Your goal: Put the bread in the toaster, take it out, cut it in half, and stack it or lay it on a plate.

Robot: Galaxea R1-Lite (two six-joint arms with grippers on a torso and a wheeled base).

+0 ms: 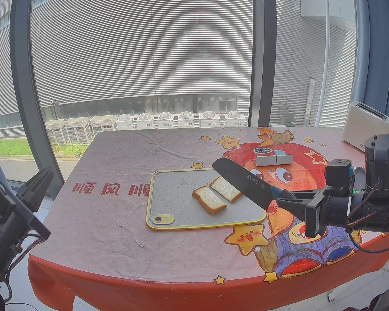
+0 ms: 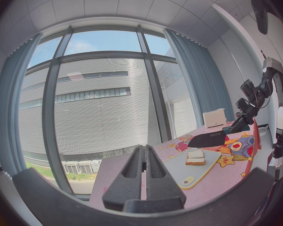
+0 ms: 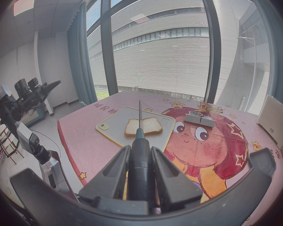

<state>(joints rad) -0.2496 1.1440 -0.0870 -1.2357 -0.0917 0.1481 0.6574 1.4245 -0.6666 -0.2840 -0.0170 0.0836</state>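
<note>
Two halves of toast (image 1: 216,194) (image 2: 195,157) (image 3: 143,126) lie side by side on the grey cutting board (image 1: 173,191) (image 2: 179,168) (image 3: 116,126) with a yellow rim. My right gripper (image 1: 289,201) (image 3: 141,154) is shut on the handle of a black knife (image 1: 244,181) (image 2: 209,138) (image 3: 140,116), whose blade hangs in the air above the board's right edge, over the toast. The white toaster (image 1: 365,124) (image 2: 214,117) (image 3: 275,120) stands at the table's far right. My left gripper (image 1: 36,184) (image 2: 144,170) is shut and empty, off the table's left edge.
A small grey knife rest with a blue top (image 1: 272,157) (image 3: 199,119) sits behind the board on the printed tablecloth (image 1: 116,234). Large windows run right behind the table. The front and left parts of the tablecloth are bare.
</note>
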